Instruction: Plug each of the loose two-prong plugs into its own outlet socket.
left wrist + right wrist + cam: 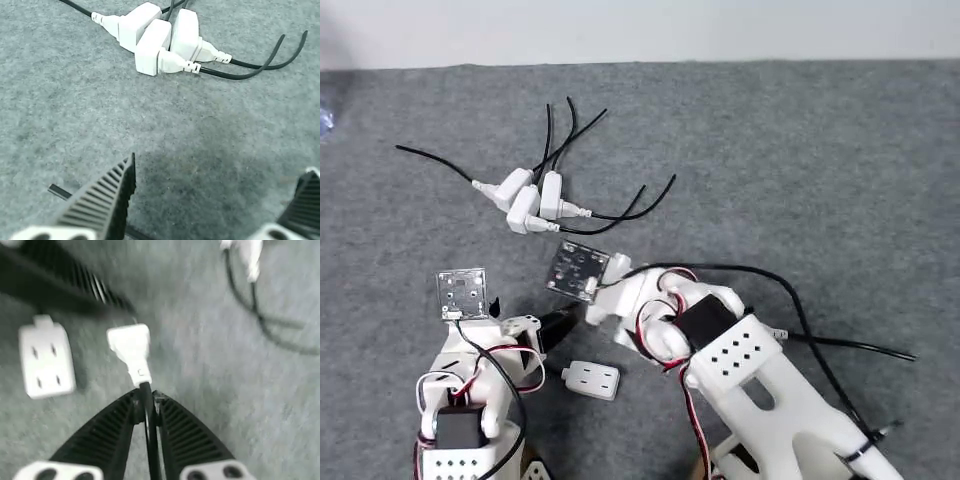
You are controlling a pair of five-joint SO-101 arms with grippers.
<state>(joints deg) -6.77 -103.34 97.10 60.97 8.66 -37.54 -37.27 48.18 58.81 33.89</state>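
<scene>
My right gripper [145, 400] is shut on the black cord just behind a loose white two-prong plug [129, 346], which hangs low over the grey mat. Beside the plug lies a free white outlet block [46, 360], which lies between the two arms [592, 378] in the high view. My left gripper [219, 170] stands open with nothing between its fingers, facing a cluster of three white outlet blocks with plugs in them [160, 40], seen at the back left [530, 200] in the high view. The left arm's black finger [60, 285] crosses just beyond the held plug.
Black cords [620, 212] fan out from the cluster across the mat. The right arm's own black cable [800, 310] trails off to the right. The mat's right half and far side are bare but for a white plug with a black cord beside the right arm.
</scene>
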